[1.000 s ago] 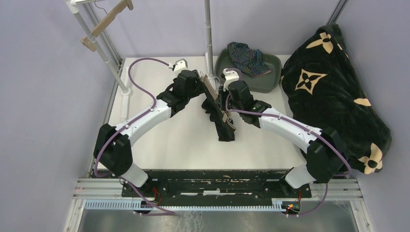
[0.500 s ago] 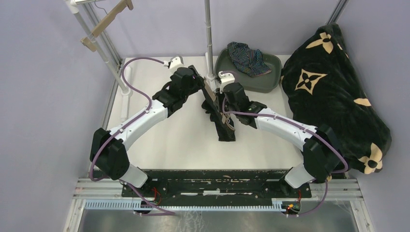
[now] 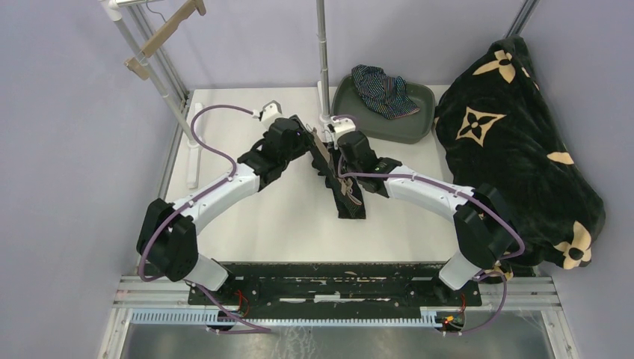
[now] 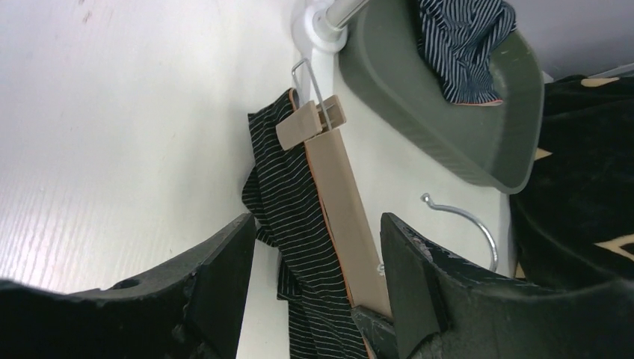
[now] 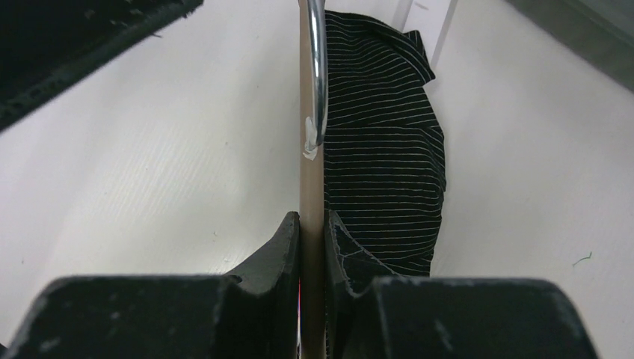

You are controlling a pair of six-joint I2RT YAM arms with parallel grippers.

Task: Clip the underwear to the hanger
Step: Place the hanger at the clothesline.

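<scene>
The right gripper (image 5: 312, 224) is closed on the hanger (image 5: 309, 172). Its two fingers (image 5: 280, 247) press the flat tan bar from both sides, with the bar standing on edge between them. From the right wrist, the metal hook (image 5: 318, 67) curves in front of the bar further along.

The left gripper (image 4: 318, 224) is open, with its fingers (image 4: 224, 277) spread wide and nothing pinched between them. They straddle the bar and the cloth beside it. The views do not show whether either finger touches the bar.

The black pinstriped underwear (image 4: 288, 202) lies bunched on the white table (image 3: 247, 217) near the middle, along the left side of the bar and partly under it. One corner reaches up to the clip (image 4: 306, 123) at the far end of the hanger. I cannot tell whether the clip has hold of the cloth. From above, the rest of the garment trails toward the near edge, past the near end of the bar.

The navy striped underwear (image 3: 385, 90) sits in a grey-green tray (image 3: 419, 131) at the far right of the table, well apart from both grippers. The foot of an upright pole (image 3: 324, 75) stands just left of the tray.

A large black blanket (image 3: 516, 149) with tan flowers is heaped along the right side. A second wooden hanger (image 3: 164, 34) hangs on a rail at the far left.
</scene>
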